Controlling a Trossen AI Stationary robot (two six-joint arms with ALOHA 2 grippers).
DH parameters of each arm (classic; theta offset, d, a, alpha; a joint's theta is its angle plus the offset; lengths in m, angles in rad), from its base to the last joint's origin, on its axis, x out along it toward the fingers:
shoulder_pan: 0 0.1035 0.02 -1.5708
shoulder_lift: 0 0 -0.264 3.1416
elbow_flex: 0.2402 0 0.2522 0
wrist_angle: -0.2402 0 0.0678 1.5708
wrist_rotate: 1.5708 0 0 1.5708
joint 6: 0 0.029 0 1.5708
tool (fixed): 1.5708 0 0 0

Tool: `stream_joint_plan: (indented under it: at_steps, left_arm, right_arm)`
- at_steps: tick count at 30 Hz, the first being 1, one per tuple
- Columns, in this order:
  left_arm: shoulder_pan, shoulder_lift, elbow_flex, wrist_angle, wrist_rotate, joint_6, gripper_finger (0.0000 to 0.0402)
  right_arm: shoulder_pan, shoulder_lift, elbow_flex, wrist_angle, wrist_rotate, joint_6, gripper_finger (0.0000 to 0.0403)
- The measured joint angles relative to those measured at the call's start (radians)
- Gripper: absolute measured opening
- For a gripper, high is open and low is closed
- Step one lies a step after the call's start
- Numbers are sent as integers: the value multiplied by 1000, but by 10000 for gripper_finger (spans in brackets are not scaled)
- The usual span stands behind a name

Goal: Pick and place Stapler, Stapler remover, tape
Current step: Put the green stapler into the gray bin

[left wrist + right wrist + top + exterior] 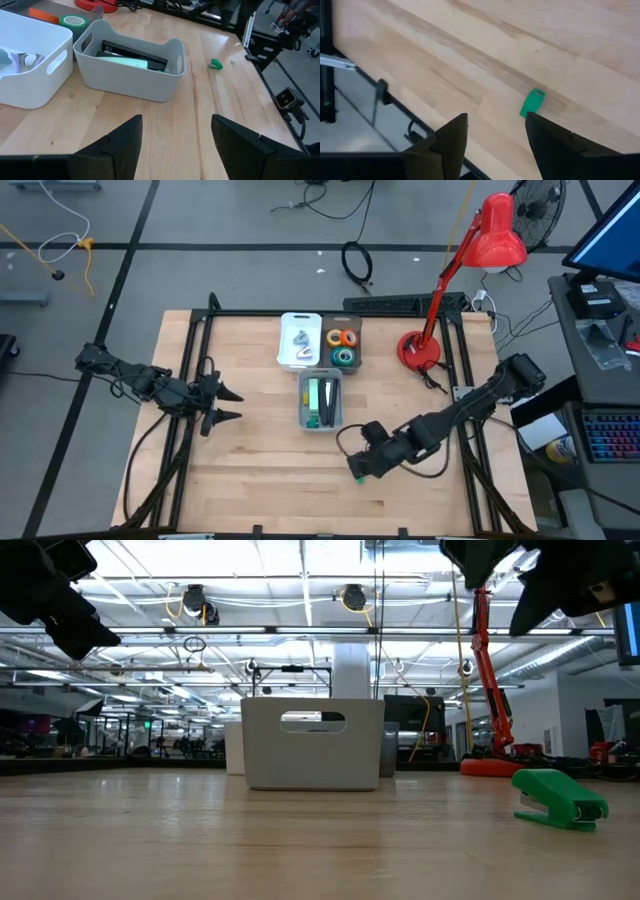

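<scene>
Smooth wooden table [250, 470]; matt plastic bins [320, 418]

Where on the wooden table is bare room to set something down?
Free: the wood between the left gripper and the grey bin, and the near strip below that bin. Crowded: the far middle, where the white bin and tape rolls sit, and around the small green stapler under the right gripper.

In the low view the grey bin [312, 745] hid its own contents and most of the bins behind it; both arms were cut off by the top edge; the white bin's [299, 340] contents were too small to tell.
</scene>
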Motion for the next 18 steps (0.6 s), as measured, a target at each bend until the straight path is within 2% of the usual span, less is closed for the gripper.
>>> stream_joint_plan:
  at_steps: [2, 6, 9, 15, 18]
  left_arm:
    - [0, 0, 0, -1, 0, -1, 241]
    - [0, 0, 0, -4, 0, -3, 241]
    - [0, 0, 0, -4, -1, -5, 241]
    - [0, 0, 0, -14, -1, -26, 241]
    - [0, 0, 0, -16, -1, -28, 241]
  right_arm:
    - [-1, 47, 50, -58, -13, 3, 192]
    - [-3, 153, 116, -109, -106, -11, 194]
    - [-4, 214, 147, -122, -110, -15, 195]
    - [-8, 250, 157, -138, -103, -19, 192]
    - [-8, 253, 157, -205, -104, -16, 194]
